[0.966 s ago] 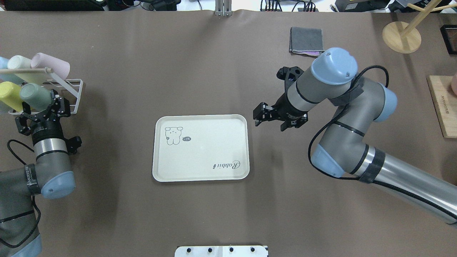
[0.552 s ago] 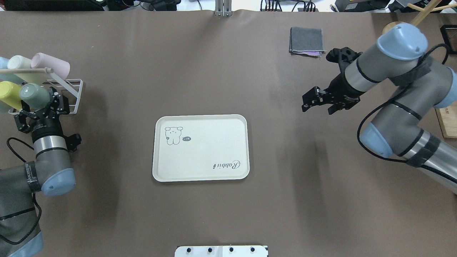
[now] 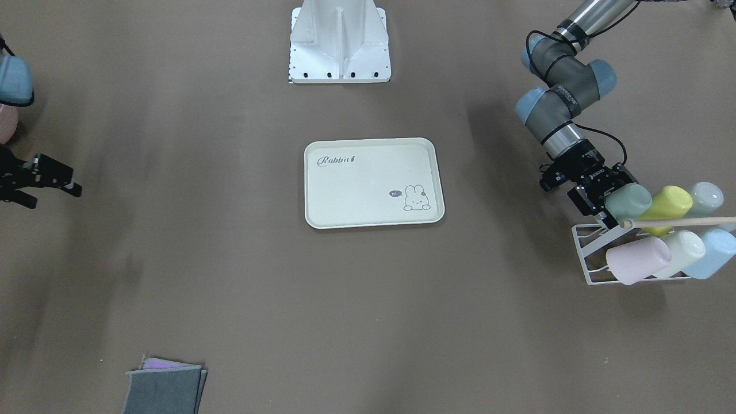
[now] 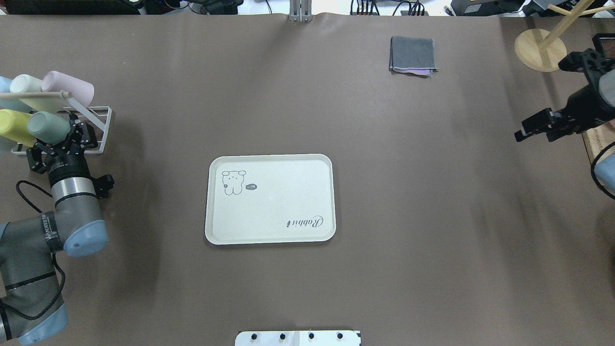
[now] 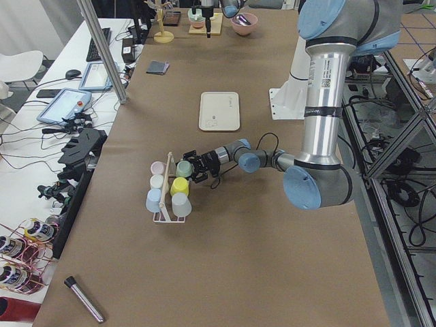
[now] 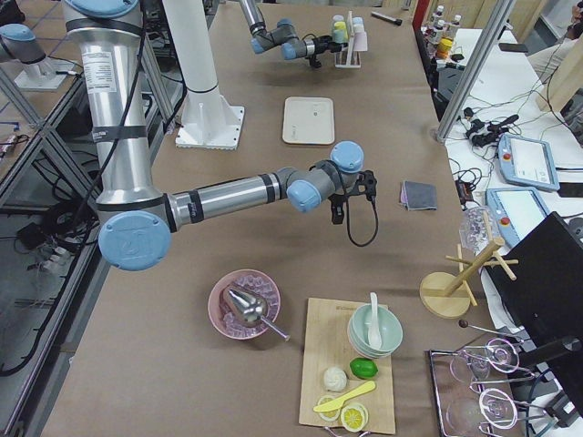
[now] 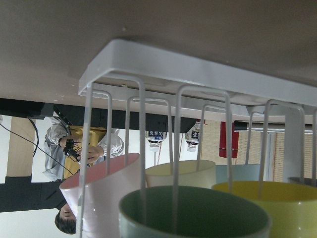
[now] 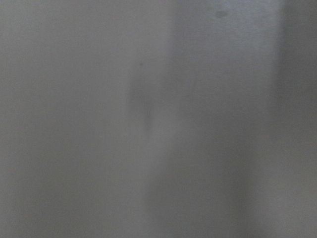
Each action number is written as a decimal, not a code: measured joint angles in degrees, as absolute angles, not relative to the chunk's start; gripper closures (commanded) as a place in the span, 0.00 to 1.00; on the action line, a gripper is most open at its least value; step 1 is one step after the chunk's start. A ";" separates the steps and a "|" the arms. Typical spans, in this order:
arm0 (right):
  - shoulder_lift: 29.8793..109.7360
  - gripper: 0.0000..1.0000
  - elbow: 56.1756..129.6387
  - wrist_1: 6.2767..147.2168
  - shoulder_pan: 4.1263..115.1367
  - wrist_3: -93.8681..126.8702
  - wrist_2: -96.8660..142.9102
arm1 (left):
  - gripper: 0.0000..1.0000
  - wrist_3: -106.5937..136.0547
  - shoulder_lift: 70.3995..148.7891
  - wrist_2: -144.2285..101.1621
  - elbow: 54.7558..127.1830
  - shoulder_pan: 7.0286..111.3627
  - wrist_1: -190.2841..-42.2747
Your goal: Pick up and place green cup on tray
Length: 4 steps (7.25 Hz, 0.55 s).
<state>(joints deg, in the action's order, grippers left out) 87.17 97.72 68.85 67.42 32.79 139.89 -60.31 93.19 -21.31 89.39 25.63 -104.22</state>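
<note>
Now L gripper has its jaws spread either side of the green cup rim, no clamp seen; it has crept closer in the last sec. R gripper, jaws also apart, has swung away from the tray, so the pick looks like L's job. Wire rack holds the green cup w/ yellow cup, pink cup, cream cup; tray holds no cup.
</note>
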 measured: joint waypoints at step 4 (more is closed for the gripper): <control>91.26 0.01 98.21 86.21 77.52 18.86 136.15 | 0.75 -60.89 92.68 -21.54 90.64 26.29 -104.73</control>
<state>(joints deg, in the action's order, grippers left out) 91.26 98.21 86.21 77.52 18.86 136.15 -60.89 92.68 -21.54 90.64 26.29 -104.73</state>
